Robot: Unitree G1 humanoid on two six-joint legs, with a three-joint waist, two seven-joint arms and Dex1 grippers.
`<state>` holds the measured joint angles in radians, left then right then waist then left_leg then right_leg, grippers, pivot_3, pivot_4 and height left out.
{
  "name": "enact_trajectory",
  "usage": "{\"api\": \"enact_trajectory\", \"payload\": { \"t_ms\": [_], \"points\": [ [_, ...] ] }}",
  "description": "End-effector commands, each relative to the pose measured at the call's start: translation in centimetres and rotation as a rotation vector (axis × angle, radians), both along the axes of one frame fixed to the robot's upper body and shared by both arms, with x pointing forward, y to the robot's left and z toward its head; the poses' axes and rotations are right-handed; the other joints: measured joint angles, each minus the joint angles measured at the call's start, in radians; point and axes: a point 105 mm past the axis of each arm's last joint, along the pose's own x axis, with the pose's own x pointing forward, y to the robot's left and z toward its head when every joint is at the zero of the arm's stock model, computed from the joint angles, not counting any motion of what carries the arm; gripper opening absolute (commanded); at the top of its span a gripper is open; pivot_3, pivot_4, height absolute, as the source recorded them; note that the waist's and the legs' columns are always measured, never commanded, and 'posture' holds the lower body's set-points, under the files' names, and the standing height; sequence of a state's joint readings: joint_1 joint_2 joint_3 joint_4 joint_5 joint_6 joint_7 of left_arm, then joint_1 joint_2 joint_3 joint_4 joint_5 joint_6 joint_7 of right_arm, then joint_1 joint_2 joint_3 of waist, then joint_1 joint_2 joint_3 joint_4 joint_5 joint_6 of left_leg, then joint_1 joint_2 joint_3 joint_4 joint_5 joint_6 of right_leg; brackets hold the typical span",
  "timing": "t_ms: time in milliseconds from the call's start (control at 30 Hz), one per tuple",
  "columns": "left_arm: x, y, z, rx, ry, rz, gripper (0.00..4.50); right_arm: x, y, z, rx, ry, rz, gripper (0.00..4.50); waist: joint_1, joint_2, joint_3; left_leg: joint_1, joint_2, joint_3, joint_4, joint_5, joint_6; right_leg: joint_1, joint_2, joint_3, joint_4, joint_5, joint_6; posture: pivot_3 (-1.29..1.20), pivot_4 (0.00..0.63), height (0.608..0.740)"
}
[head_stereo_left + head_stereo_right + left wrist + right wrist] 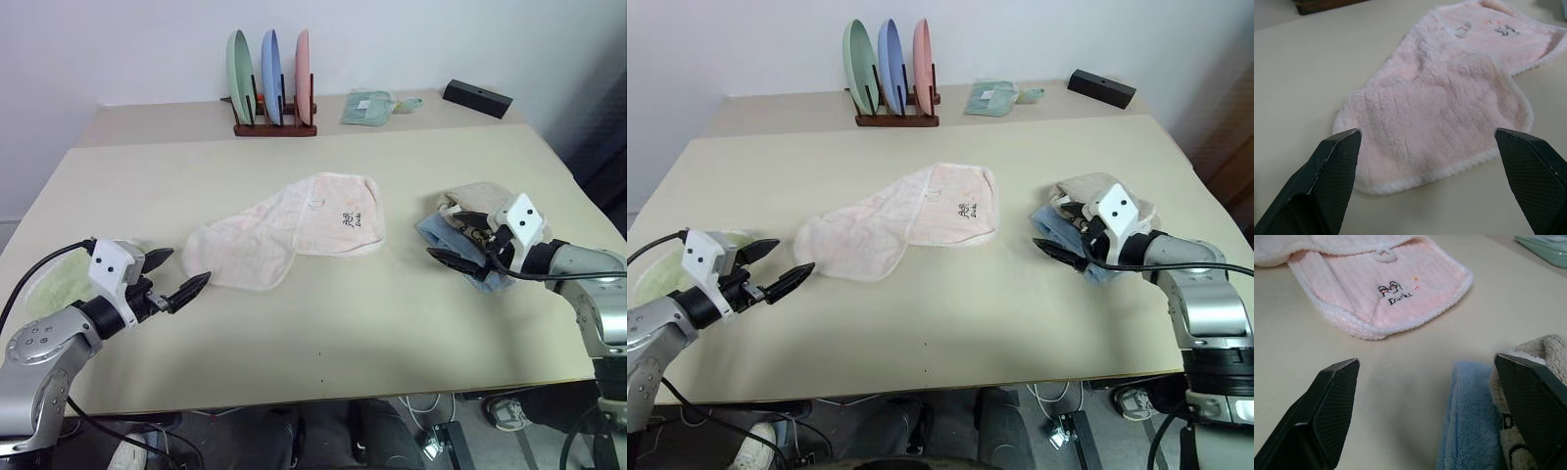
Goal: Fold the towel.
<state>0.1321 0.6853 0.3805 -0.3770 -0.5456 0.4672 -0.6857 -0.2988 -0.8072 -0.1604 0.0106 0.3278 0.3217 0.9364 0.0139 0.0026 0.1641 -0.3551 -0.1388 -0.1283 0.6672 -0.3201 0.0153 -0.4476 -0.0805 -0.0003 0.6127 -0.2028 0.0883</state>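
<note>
Both grippers, left (176,277) and right (456,238), gape wide, off the towel (294,230).

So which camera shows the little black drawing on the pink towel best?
The right wrist view: the embroidered mark on the towel is large enough there to read as figures and letters. In the left wrist view it is a blur at the far end; in both eye views, a tiny dark speck.

Left pincer (182,277) and right pincer (457,241) both gape wide, pointing inward.
</note>
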Motion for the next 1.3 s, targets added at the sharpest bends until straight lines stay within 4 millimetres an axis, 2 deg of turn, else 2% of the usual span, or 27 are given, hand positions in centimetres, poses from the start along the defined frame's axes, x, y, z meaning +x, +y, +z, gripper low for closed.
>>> {"api": "enact_trajectory", "payload": {
  "t_ms": [33,333,567,667,733,867,933,1067,1300],
  "points": [
    [-0.2,0.0,1.3,0.015,-0.059,0.004,4.45,0.3,0.5,1.2,-0.007,-0.053,0.016,4.50,0.000,0.000,0.000,0.000,0.000,0.000,0.000,0.000,0.000,0.000,0.000,0.000,0.000,0.000,0.000,0.00,0.150,0.737],
    [0.0,-0.7,1.3,0.008,-0.057,-0.020,4.45,0.4,1.1,1.4,-0.002,-0.073,0.020,4.50,0.000,0.000,0.000,0.000,0.000,0.000,0.000,0.000,0.000,0.000,0.000,0.000,0.000,0.000,0.000,0.00,0.150,0.737],
    [0.8,-3.2,1.0,-0.013,-0.049,-0.110,4.45,-0.2,2.3,0.6,0.010,-0.077,0.027,4.50,0.001,0.000,0.000,0.000,0.000,0.000,0.000,0.000,0.000,0.000,0.000,0.000,0.000,0.000,0.000,0.00,0.150,0.737],
    [1.3,-5.2,1.0,-0.029,-0.036,-0.176,4.45,-0.6,2.4,0.4,0.026,-0.081,0.019,4.50,0.002,0.000,0.000,0.000,0.000,0.000,0.000,0.000,0.000,0.000,0.000,0.000,0.000,0.000,0.000,0.00,0.150,0.737],
    [1.2,-6.2,0.4,-0.019,-0.002,-0.226,4.45,-0.9,2.8,0.2,0.037,-0.074,0.021,4.50,0.001,0.000,0.000,0.000,0.000,0.000,0.000,0.000,0.000,0.000,0.000,0.000,0.000,0.000,0.000,0.00,0.150,0.737],
    [1.2,-10.4,-1.2,0.013,0.070,-0.358,4.45,-2.0,3.9,-1.0,0.069,-0.011,0.068,4.50,0.002,0.000,0.000,0.000,0.000,0.000,0.000,0.000,0.000,0.000,0.000,0.000,0.000,0.000,0.000,0.00,0.150,0.737],
    [1.6,-11.5,-1.7,0.054,0.076,-0.373,4.45,-2.3,4.5,-1.2,0.085,0.005,0.085,4.50,0.001,0.000,0.000,0.000,0.000,0.000,0.000,0.000,0.000,0.000,0.000,0.000,0.000,0.000,0.000,0.00,0.150,0.737],
    [2.3,-12.0,-3.7,0.171,0.118,-0.344,4.45,-2.5,5.2,-1.8,0.080,0.006,0.081,4.50,-0.001,0.000,0.000,0.001,0.000,0.000,0.000,0.000,0.000,0.000,0.000,0.000,0.000,0.000,0.000,0.00,0.150,0.737],
    [2.9,-12.2,-6.0,0.212,0.180,-0.267,4.45,-2.3,5.6,-1.8,0.081,-0.004,0.095,4.50,0.004,0.000,0.000,0.000,0.000,0.000,0.000,0.000,0.000,0.000,0.000,0.000,0.000,0.000,0.000,0.00,0.150,0.737]
  ]
}}
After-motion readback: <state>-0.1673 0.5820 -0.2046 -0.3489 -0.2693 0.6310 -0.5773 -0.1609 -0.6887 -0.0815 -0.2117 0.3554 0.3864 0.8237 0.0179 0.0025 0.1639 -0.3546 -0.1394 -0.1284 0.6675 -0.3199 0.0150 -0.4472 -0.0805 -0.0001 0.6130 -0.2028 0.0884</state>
